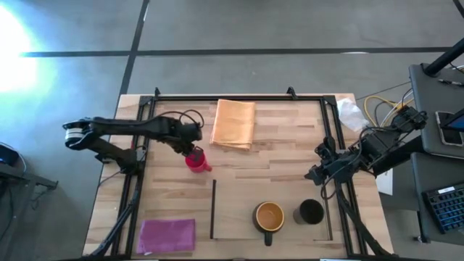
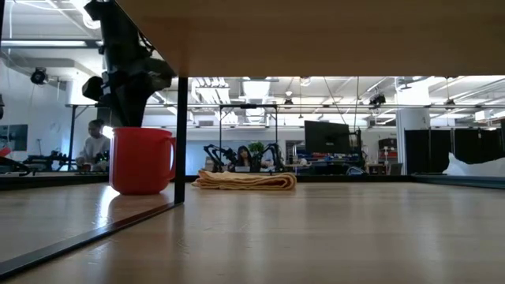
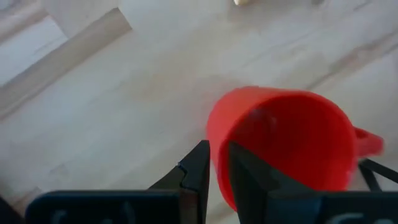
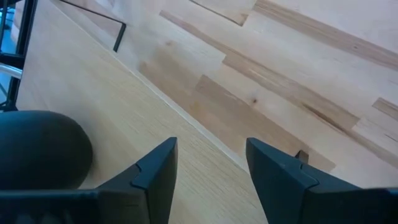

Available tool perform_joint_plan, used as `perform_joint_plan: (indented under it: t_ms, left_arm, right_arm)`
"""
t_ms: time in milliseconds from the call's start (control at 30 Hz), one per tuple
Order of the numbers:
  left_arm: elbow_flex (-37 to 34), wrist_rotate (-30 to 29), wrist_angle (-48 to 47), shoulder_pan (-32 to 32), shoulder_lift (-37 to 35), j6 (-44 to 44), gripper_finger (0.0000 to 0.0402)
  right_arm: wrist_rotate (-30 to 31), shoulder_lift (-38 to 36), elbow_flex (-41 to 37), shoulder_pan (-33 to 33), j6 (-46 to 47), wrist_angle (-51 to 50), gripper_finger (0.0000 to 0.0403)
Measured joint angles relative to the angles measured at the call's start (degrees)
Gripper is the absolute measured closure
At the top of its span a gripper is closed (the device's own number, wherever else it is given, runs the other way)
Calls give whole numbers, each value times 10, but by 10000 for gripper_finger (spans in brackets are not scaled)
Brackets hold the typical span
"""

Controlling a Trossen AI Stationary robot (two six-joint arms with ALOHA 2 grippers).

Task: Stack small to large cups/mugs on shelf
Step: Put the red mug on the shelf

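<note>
The pink-red mug [image 1: 196,160] stands on its base on the table left of centre, handle toward the near right; it also shows in the low view [image 2: 140,160]. My left gripper [image 1: 191,145] [image 3: 217,152] comes down on it from above and is still slightly open at its rim. The brown mug with the yellow inside [image 1: 268,216] and the black mug [image 1: 310,212] stand side by side on the shelf [image 1: 235,217], near the table's front. My right gripper [image 1: 317,172] [image 4: 211,168] hangs open and empty just beyond the black mug [image 4: 37,152]. My left gripper does not yet pinch the pink-red mug's wall; it is at the rim [image 3: 214,134], on the side away from the handle, with one finger [image 3: 249,180] inside the mug and one [image 3: 199,171] outside. The fingers point down from above. The mug stands upright with its base on the table [image 2: 140,192].
A folded orange cloth [image 1: 233,123] lies at the far middle, just right of the left gripper. A magenta cloth [image 1: 167,234] lies at the near left. A dark strip [image 1: 213,209] edges the shelf's left side. Bare wood lies between the red mug and the shelf.
</note>
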Motion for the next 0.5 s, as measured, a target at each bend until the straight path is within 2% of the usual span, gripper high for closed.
perform_joint_plan:
  t_ms: [500]
  left_arm:
    - [-11,6,25,0,3,0,361]
  right_arm:
    - [0,1,0,0,4,-3,219]
